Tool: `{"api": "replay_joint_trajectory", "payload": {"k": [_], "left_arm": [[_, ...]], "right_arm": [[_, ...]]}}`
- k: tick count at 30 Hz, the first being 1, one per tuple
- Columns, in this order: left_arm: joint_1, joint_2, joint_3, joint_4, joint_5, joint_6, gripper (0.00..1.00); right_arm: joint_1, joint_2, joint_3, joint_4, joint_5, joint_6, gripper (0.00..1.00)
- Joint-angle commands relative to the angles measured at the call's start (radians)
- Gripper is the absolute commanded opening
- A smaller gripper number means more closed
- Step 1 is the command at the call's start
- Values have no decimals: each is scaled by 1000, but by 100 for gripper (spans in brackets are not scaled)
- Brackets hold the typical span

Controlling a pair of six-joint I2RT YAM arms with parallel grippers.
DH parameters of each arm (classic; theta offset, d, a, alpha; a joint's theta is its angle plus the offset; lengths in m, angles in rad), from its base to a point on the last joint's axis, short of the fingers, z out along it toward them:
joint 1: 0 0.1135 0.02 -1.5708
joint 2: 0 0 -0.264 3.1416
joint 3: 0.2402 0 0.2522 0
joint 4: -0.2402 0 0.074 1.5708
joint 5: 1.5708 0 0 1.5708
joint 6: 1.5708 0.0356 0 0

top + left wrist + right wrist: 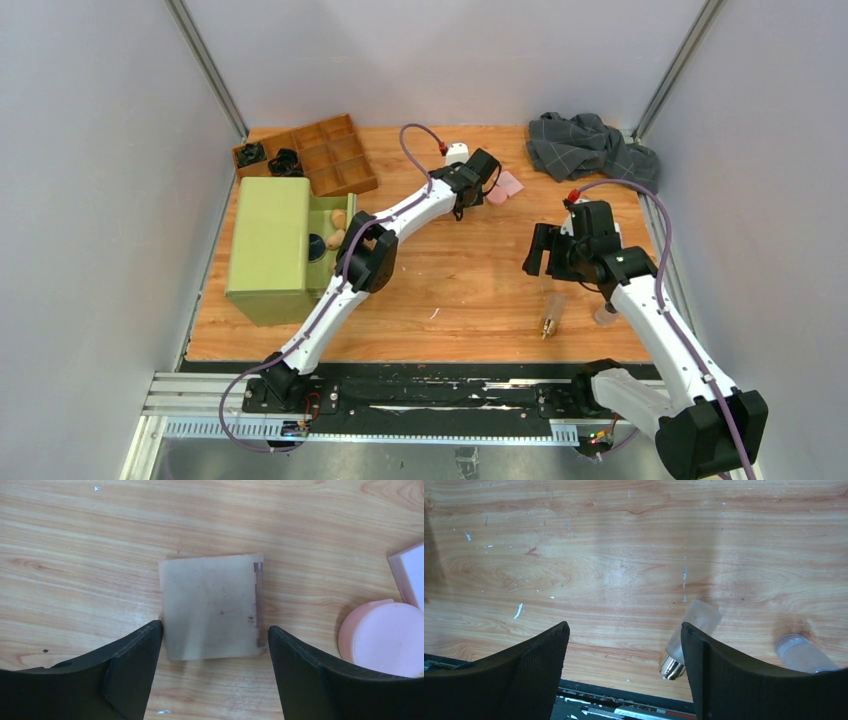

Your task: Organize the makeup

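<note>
makeup piece for this step is the tan square pad (210,607), lying flat on the wooden table (75,540) at the far middle, with the pink disc (385,632) near its right side and the pink square pad (412,572) just beyond the disc. the left gripper (214,627) hangs over it with its jaws wide apart, one finger just beside each side edge and nothing held; whether either pad already touches the edge i cannot tell. the step looks like a side pinch on a thin, flat thing, so the fingertips probably need to reach right down to the wood before closing, or they will slide over the top. the fingers sit near the pad's near end, so easing forward a little would likely give a more centred, steadier hold. closing evenly matters too, since one finger arriving first could push the pad toward the pink disc. a straight lift should follow, then most likely a carry to the open drawer of the green box (268,245) or the brown divided tray (335,155); which one i cannot tell. the right gripper (624,630) is open and empty above bare table, with a clear tube (696,617) beside its right finger, well apart from this work.
</note>
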Motion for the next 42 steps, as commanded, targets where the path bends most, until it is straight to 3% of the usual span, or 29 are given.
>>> {"api": "replay_joint_trajectory", "payload": {"k": [1, 6, 9, 13, 19, 28, 36, 42], "left_arm": [[15, 10, -15, -16, 18, -13, 72], [25, -19, -36, 15, 101, 106, 54], [25, -108, -141, 16, 86, 165, 50], [13, -282, -311, 48, 145, 304, 50], [-71, -659, -566, 42, 83, 422, 51], [-6, -1125, -911, -54, 6, 372, 51], [153, -1284, -1084, -80, 23, 339, 52], [230, -1300, -1147, -67, 48, 341, 55]], "right_arm": [[-12, -4, -24, -4, -7, -20, 81], [-11, -6, -31, -1, -13, -20, 81], [-11, -2, -34, 12, -19, -16, 81], [-11, 26, -33, 42, -51, -4, 80], [-10, 72, -18, 94, -103, 13, 79], [1, 88, -26, 135, -137, 17, 78], [18, 94, -27, 141, -160, 18, 77], [18, 81, -30, 129, -151, 13, 77]]}}
